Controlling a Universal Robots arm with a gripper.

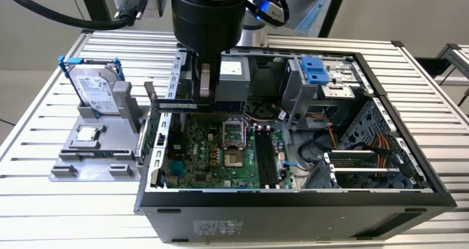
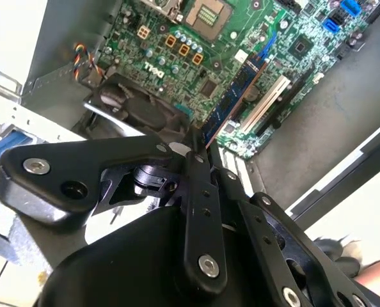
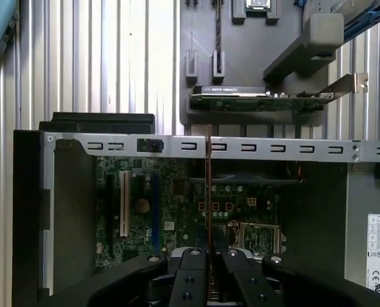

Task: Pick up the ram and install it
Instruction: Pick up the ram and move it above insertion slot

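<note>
Ram point(image 1: 176, 105) held over the open computer case point(image 1: 293, 208).
You have the fingers point(image 1: 205, 83) pinched narrow on the stick's middle, holding it level above the green motherboard point(image 1: 219, 155), near the case wall on the exterior view's left. A hard drive point(image 1: 95, 92) and processor chip point(image 1: 88, 133) sit in the grey holder point(image 1: 95, 169) on the tabletop point(image 1: 66, 216).

The gripper point(image 3: 212, 254) hides one end of the ram point(image 3: 208, 192) in the first wrist view. The exterior view's top crops the arm point(image 1: 208, 12).
</note>
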